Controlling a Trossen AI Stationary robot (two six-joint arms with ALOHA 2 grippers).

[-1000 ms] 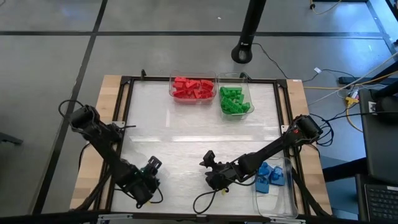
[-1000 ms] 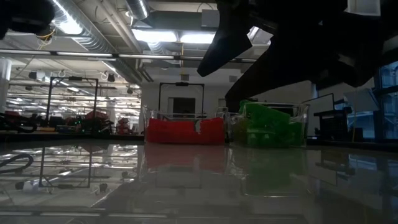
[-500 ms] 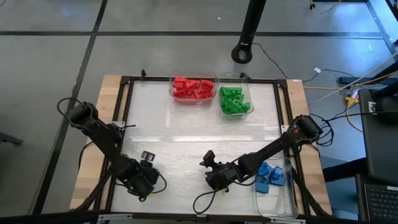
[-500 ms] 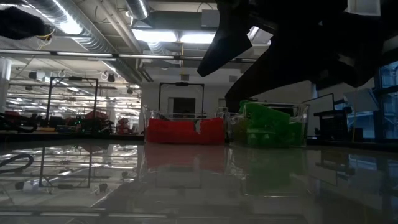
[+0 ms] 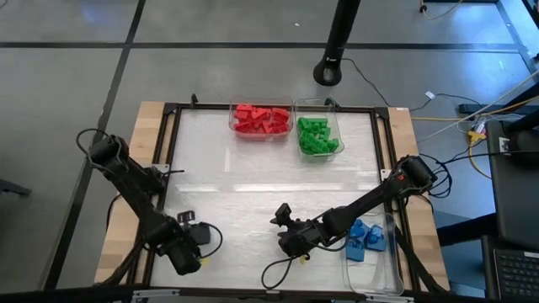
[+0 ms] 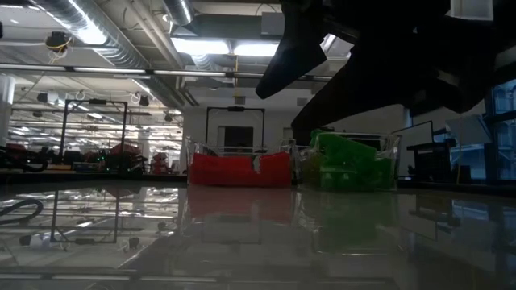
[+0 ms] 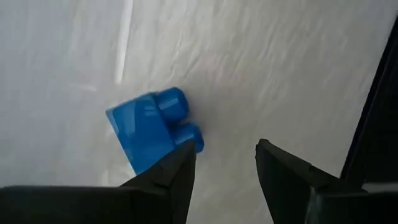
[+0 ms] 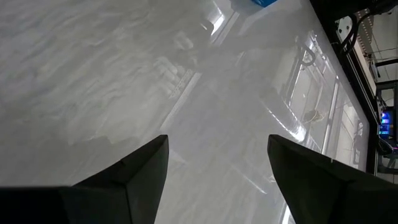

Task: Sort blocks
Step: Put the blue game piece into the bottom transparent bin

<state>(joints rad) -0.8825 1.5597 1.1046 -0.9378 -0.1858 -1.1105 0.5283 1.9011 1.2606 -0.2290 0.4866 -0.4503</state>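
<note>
The left end effector (image 5: 187, 249) has shifted only slightly over the last second in the lower left of the high view, and now sits near the surface's (image 5: 253, 168) left rail; the right arm has not stirred, its right end effector (image 5: 290, 238) low in the centre of that view; in the right wrist view its fingers (image 8: 134, 171) stand well spread with only bare surface between them.

In the left wrist view a blue block (image 7: 152, 127) lies on the white surface just beside one finger (image 7: 171, 174), outside the gap; the two fingers are apart with nothing pinched between them, so this block looks not yet grasped.

Red blocks (image 5: 260, 119) fill one clear bin at the upper centre; green blocks (image 5: 316, 135) fill its neighbour to the right; more blue blocks (image 5: 365, 239) sit in a bin (image 5: 375, 273) at the lower right.

The shift likely means the left arm is lining up on this last stray blue block; sorting appears nearly done, with its carry across to the lower-right bin remaining.
</note>
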